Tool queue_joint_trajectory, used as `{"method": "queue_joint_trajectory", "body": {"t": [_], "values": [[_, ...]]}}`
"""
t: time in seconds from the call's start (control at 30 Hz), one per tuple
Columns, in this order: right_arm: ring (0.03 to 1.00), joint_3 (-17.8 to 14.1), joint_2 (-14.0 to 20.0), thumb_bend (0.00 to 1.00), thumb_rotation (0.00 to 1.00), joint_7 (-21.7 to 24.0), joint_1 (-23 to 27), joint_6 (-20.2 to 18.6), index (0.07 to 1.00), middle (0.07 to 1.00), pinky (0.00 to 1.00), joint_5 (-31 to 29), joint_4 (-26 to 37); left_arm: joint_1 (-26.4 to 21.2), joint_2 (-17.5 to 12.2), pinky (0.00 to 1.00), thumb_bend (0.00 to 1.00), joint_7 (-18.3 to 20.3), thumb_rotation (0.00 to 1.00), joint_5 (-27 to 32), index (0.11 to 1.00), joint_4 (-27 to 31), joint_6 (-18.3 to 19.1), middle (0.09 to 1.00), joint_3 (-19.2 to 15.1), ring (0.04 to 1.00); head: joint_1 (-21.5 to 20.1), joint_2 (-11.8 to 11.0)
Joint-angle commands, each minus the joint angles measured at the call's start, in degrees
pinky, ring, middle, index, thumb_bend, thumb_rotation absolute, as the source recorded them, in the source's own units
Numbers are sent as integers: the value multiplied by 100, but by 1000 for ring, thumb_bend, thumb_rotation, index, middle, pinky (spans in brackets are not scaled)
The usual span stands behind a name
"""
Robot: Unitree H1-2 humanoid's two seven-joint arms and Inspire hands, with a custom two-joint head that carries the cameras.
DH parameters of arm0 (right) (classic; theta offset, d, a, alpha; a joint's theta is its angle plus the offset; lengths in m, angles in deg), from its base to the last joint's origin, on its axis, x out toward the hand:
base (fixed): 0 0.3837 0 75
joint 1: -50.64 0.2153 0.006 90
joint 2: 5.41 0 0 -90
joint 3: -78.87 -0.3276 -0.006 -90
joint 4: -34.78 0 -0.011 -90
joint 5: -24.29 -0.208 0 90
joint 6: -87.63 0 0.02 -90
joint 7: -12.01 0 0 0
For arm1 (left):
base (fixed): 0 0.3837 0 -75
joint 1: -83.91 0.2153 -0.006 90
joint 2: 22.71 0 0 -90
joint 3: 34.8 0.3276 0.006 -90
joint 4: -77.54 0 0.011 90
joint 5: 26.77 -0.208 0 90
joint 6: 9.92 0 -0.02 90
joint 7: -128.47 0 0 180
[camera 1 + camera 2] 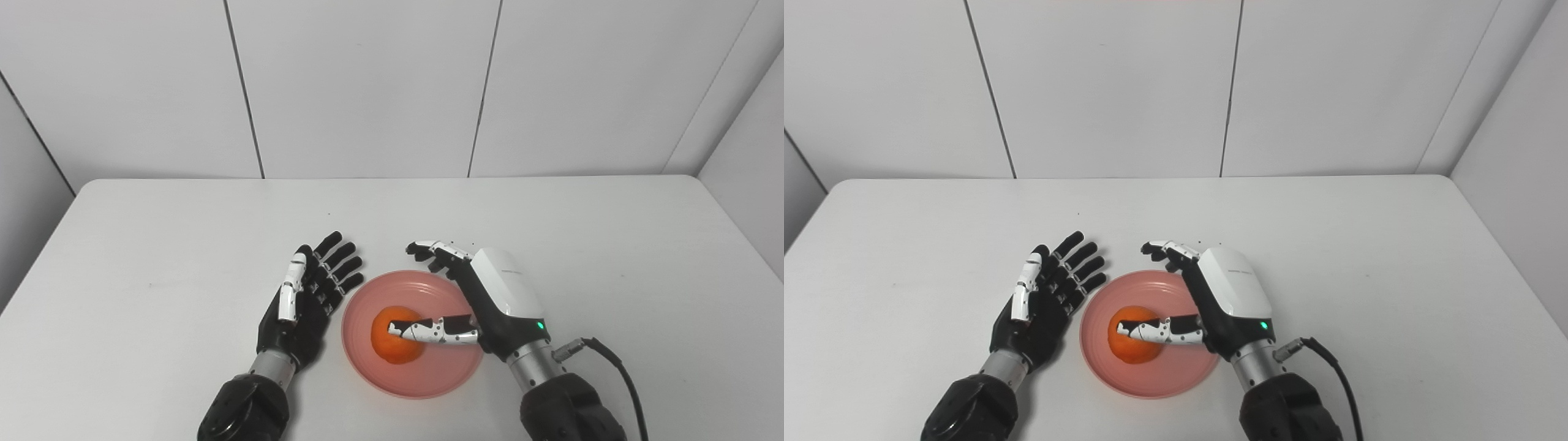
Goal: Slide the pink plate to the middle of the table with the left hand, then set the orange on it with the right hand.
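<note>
1. The right hand (pixel 490 294) hangs over the pink plate (pixel 429 376), thumb lying across the orange (pixel 395 346) and fingers (pixel 432 250) spread past the far rim, gripping nothing; lift it straight up so the thumb does not roll the fruit
2. The orange sits on the plate, below the thumb and nearer than the fingers
3. The left hand (pixel 306 300) rests on its edge just beside the plate's left rim, fingers splayed and empty; keep it off the rim
</note>
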Motion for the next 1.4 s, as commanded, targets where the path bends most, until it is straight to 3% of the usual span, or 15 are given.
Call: {"method": "queue_joint_trajectory", "body": {"t": [0.0,0.23,0.27,0.33,0.4,0.47,0.53,0.67,0.73,0.83,1.07,1.37], "values": [[675,-156,-68,1000,518,-243,195,213,722,718,608,-167,290,82,20,832,350,-41,1000,-35,844,-70,205,850,14,846,7,-7],[686,-659,-287,951,591,-837,-48,249,737,723,594,-717,299,98,16,825,353,-9,1000,-30,841,-86,157,849,5,838,12,-41],[706,-709,-329,887,689,-926,-105,228,750,737,615,-747,259,100,16,824,354,-9,1000,-31,840,-83,157,846,3,834,12,-41],[717,-802,-390,863,753,-1019,-223,144,757,746,631,-839,171,104,13,824,354,-5,1000,-29,840,-74,163,847,-3,833,33,-46],[749,-901,-440,785,925,-1038,-352,52,786,775,668,-1035,85,108,-1,825,354,7,1000,-36,845,-65,163,851,-2,836,29,-68],[761,-1031,-539,718,985,-1083,-455,90,796,789,694,-1413,-25,117,-9,825,353,-2,1000,-44,844,-32,178,849,-1,835,19,-82],[799,-1175,-670,666,999,-1038,-539,18,815,820,744,-1861,-100,126,-24,827,352,16,1000,-42,843,-21,162,850,-3,837,24,-96],[881,-1699,-1113,641,1000,-760,-593,-410,890,900,821,-3666,-222,139,-35,831,354,34,1000,-40,846,-2,146,853,-1,840,51,-112],[916,-1825,-1226,577,1000,-789,-610,-399,926,933,846,-4096,-328,149,-21,833,354,20,1000,-44,845,26,161,851,0,839,51,-112],[921,-1767,-1165,495,1000,-842,-660,-223,935,939,850,-4151,-468,167,-12,831,354,-2,1000,-70,842,67,167,848,13,837,129,-145],[912,-1685,-1160,320,1000,-1005,-745,-212,920,928,895,-4238,-614,215,16,841,352,-35,1000,-73,846,153,172,853,5,845,169,-161],[907,-1607,-1154,263,1000,-1142,-783,-128,912,918,904,-4266,-696,232,25,833,348,-70,1000,-100,847,166,143,853,-4,842,181,-155]]}}
